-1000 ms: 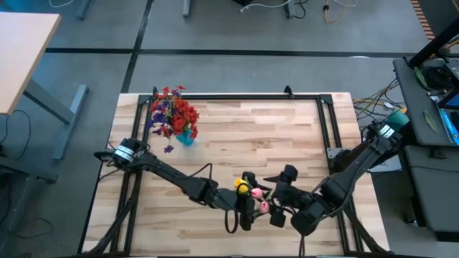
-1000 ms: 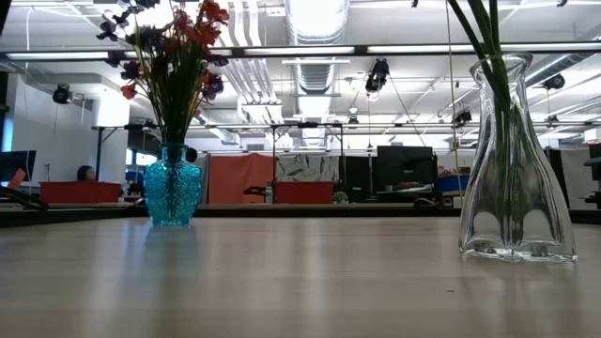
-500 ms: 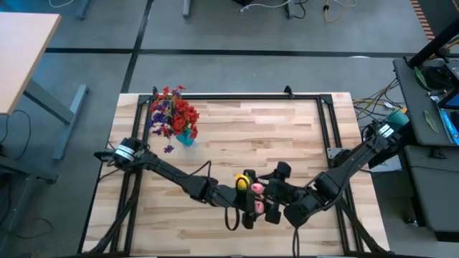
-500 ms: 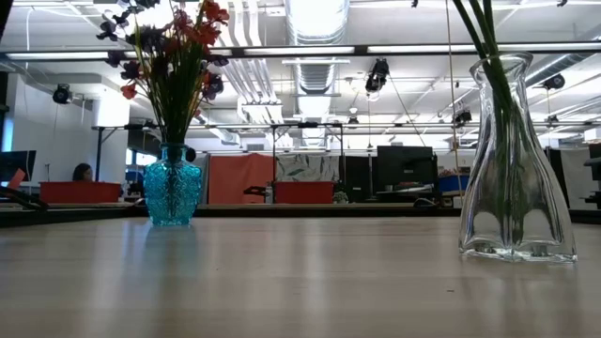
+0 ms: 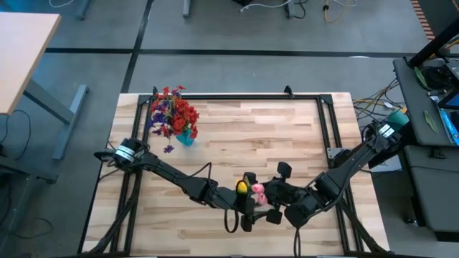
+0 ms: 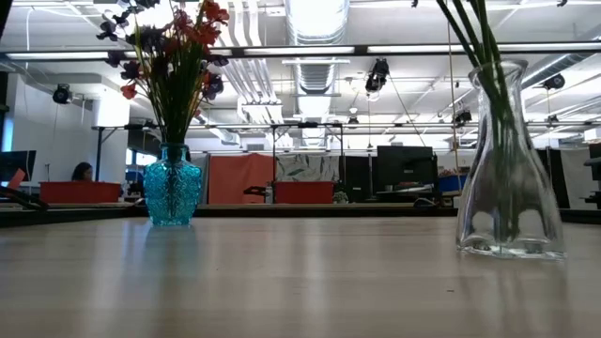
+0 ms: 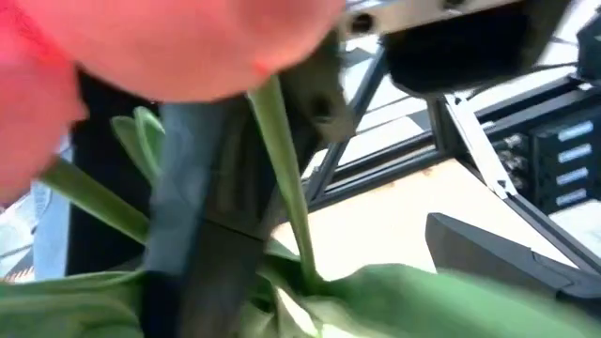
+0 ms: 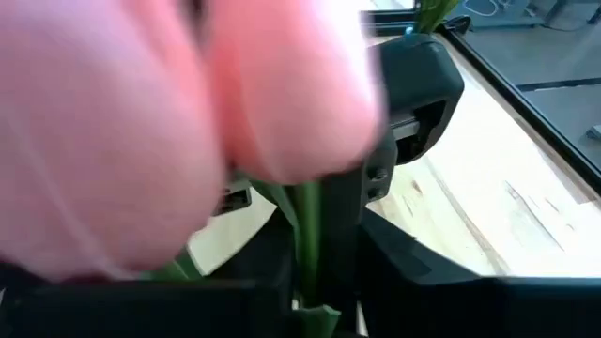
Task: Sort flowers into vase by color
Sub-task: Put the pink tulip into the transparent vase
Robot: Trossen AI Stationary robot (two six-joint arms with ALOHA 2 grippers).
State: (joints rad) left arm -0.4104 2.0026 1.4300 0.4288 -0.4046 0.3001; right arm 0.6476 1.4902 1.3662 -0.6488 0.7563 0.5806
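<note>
High view: left gripper [image 5: 246,203] and right gripper [image 5: 276,201] meet over the clear vase, around pink bud [image 5: 257,191] and yellow bud [image 5: 242,188]; finger states cannot be told. Keep stems vertical when lowering.

Low view: clear vase [image 6: 508,178] holds green stems; blue vase [image 6: 172,185] holds red-purple flowers [image 6: 171,47]. Wooden table [image 6: 282,282]; open workshop behind.

Red and purple flowers [image 5: 174,113] stand upright in the blue vase [image 6: 172,185]. Yellow bud [image 5: 242,188] and pink bud [image 5: 258,190] top green stems [image 6: 472,33] in the clear vase [image 6: 510,169].
</note>
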